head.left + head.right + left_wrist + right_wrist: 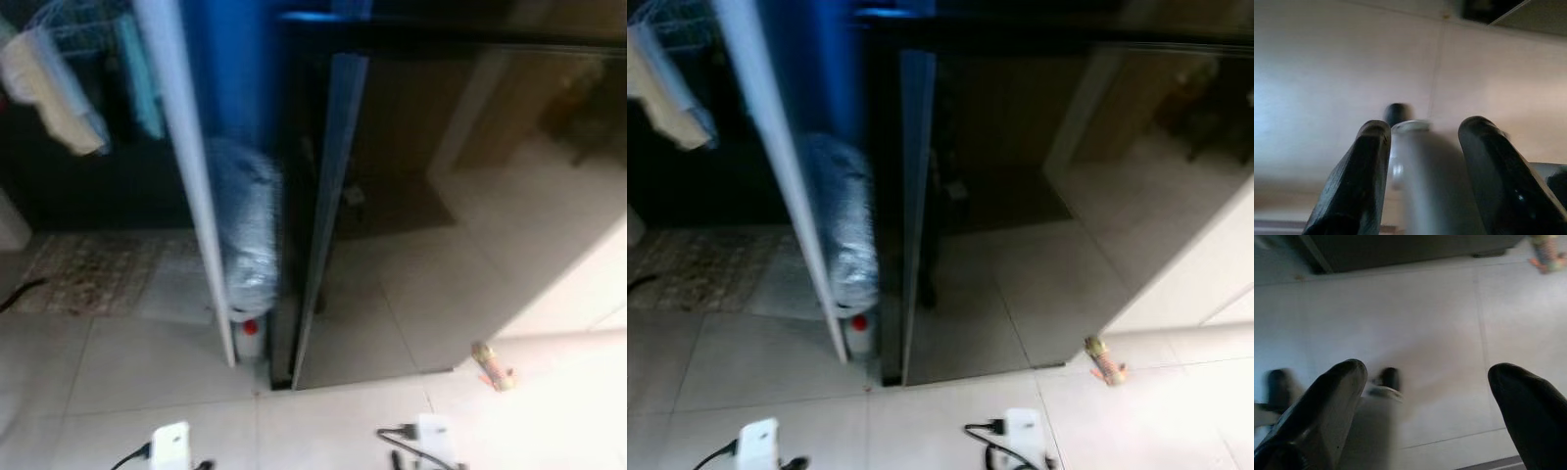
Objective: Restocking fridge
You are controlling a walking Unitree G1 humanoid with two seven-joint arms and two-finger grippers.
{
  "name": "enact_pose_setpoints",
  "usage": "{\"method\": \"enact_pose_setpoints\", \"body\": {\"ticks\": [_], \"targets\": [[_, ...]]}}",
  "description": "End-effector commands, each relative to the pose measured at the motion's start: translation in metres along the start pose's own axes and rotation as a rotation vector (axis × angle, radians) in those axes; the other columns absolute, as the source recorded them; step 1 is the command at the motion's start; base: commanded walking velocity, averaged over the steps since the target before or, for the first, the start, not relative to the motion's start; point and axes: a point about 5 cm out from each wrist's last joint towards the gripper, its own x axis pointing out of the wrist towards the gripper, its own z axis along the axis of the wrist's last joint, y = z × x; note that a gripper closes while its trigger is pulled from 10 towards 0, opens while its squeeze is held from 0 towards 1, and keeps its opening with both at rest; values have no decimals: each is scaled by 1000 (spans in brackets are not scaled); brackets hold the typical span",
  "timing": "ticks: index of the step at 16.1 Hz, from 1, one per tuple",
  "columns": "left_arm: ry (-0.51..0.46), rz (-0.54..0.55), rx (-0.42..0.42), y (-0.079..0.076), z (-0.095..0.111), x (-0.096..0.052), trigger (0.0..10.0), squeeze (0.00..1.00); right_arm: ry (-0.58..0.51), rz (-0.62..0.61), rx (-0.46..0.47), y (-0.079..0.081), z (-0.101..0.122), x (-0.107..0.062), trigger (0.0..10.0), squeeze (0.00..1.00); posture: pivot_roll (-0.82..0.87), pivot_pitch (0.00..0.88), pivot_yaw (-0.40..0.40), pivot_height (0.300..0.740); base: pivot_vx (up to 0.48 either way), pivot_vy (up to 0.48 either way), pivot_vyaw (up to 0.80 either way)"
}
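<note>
Fridge [411, 196] stands at twelve o'clock, its door [186, 176] shut. Both my arms hang low; left gripper [1422, 171] and right gripper [1425, 401] are spread wide, holding nothing.

Glossy black fridge [441, 196], pale tiled floor [147, 372], patterned rug [88, 269], red-capped bottle [249, 336]

Both eye views soft with blur. Fridge [460, 196] top and right side cut off by the edges. Pale bundle [245, 230] beside the fridge — contents unreadable. Small orange object [493, 365] on the floor too blurred to identify (packet or toy). Both arms cropped at the bottom edge.
</note>
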Motion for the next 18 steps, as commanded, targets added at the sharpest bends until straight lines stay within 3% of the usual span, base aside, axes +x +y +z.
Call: {"method": "enact_pose_setpoints", "body": {"ticks": [1, 12, 18], "targets": [[22, -5, 2, -3, -5, 0, 10000, 0, 14, -15, 8, -6, -5, -1, 10000, 0, -79, 68, -68, 740, 0, 390, 0], [20, 1, 2, -3, -4, 0, 10000, 0, 7, -2, -21, -4, -1, 0, 10000, 0, -80, 82, -57, 740, 0, 389, 0], [16, 0, 1, -3, -5, 0, 10000, 0, 6, -3, -40, -6, -1, 0, 10000, 0, -78, 92, -64, 740, 0, 320, 800]]}}
